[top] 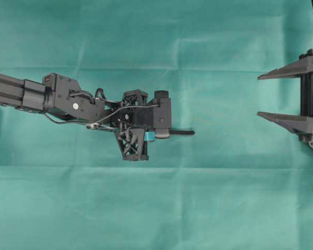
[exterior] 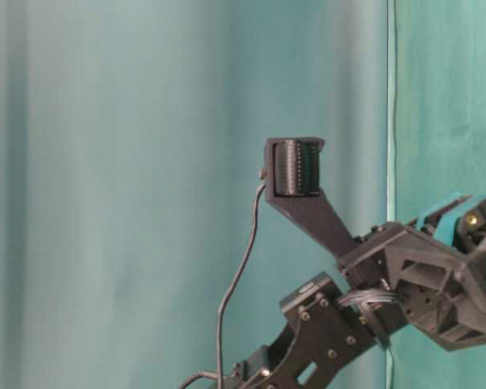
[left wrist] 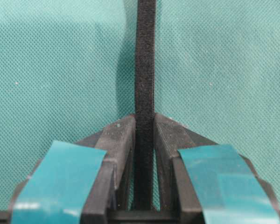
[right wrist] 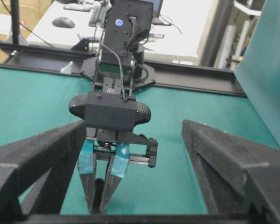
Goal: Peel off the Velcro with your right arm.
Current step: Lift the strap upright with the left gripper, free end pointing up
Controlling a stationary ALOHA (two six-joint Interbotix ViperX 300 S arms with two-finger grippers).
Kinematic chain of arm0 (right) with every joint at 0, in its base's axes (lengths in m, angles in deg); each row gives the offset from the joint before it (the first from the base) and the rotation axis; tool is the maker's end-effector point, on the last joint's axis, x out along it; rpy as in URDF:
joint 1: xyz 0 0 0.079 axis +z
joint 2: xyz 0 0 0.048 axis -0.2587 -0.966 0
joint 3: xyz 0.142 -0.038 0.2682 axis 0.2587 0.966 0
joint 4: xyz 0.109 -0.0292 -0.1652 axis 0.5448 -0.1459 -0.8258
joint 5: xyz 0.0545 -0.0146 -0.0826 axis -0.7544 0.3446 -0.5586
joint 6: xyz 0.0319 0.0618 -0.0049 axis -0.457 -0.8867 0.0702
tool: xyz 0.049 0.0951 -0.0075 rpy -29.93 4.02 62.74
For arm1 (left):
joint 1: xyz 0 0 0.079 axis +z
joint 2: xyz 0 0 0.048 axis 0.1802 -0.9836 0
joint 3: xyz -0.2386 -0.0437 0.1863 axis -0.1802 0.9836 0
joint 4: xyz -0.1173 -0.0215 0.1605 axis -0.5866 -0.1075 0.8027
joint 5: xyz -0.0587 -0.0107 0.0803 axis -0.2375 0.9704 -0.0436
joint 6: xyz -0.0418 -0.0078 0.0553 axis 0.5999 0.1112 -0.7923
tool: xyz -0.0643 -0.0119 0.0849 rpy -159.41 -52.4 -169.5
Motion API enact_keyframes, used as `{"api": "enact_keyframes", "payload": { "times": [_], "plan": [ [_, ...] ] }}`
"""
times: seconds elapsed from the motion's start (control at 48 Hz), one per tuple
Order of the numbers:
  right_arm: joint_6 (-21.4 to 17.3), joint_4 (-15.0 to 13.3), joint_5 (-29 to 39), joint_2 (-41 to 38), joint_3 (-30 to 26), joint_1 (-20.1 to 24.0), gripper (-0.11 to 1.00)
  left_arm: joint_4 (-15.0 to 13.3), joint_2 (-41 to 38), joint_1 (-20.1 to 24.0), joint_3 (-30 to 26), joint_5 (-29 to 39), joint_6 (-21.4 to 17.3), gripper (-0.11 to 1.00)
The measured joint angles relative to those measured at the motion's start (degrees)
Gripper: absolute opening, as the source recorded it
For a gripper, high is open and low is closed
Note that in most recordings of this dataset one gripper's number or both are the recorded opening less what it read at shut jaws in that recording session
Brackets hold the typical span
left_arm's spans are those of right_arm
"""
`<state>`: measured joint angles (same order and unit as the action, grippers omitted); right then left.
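1. Left gripper (left wrist: 143,140) — the teal-taped fingers (left wrist: 60,179) are clamped on the Velcro (left wrist: 144,70). The left wrist view shows the strap pinched between the two finger tips, with no gap on either side, and running straight out ahead of them over the green cloth (left wrist: 233,56).

2. Right gripper (top: 261,96) — the plain black fingers (top: 287,121) stand spread wide and hold nothing. This gripper sits at the right edge of the overhead view, well apart from the strap.

3. Location of the Velcro (top: 181,133) — in the overhead view its free end projects from the left gripper (top: 157,134) toward the right gripper, near the middle of the cloth (top: 156,208).

4. Step in hand, as judged: the strap is secured but not yet lifted or presented; the peel has not begun.

5. Next move, as judged: the left arm must lift the free end up to the right gripper, which must then take only one of the two layers, and pull away while the left grip holds. Seizing both layers would separate nothing.

6. View differences:
   - The left wrist view alone shows the finger contact on the strap.
   - The overhead view alone shows the gap between strap and right gripper.
   - The right wrist view shows the open fingers (right wrist: 233,163) framing the left gripper (right wrist: 101,196) head-on — the strap itself is hard to make out there.
   - The table-level view shows only arm hardware; neither strap nor finger tips can be told.
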<state>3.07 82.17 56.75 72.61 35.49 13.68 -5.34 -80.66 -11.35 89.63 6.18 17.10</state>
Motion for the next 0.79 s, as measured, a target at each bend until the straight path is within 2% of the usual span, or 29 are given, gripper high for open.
{"api": "enact_keyframes", "payload": {
  "times": [0.292, 0.542, 0.792],
  "plan": [
    [-0.1, 0.0, -0.2, 0.1, 0.0, 0.0, 0.69, -0.1, 5.8, 0.2, 0.1, 0.2, 0.1, 0.1],
    [0.4, -0.2, 0.8, 0.9, -2.3, 0.0, 0.69, 0.0, 14.7, 0.3, 2.0, 0.2, 0.1, 0.1],
    [0.7, -3.5, 4.0, 0.8, -6.6, 0.0, 0.69, 0.0, 23.6, 0.4, 4.1, 0.3, 0.1, 0.1]
  ]
}}
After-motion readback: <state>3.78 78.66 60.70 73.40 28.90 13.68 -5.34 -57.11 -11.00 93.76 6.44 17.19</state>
